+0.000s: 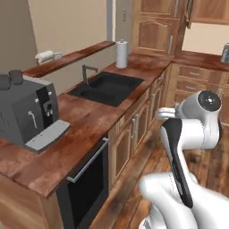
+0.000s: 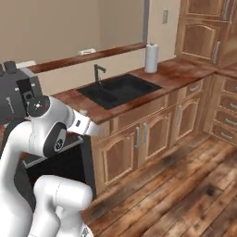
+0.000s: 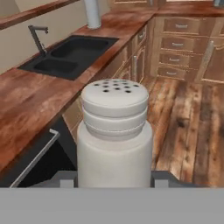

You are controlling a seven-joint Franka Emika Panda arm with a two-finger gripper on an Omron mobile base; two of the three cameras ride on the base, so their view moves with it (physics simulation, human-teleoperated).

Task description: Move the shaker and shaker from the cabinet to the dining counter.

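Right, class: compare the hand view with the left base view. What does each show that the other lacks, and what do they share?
Hand view alone: a light-grey cylindrical shaker with a perforated rounded cap, upright between the gripper tips, over the wooden floor.
Left base view alone: a grey coffee machine on the reddish-brown worktop.
Both: the black sink with its dark tap, the white paper-towel roll and the wooden drawer units.

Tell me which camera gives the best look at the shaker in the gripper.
Hand view: the shaker stands upright and close between the fingers, its perforated cap plain. In the right base view only its small top peeks above the hand; the left base view gives nothing clear.
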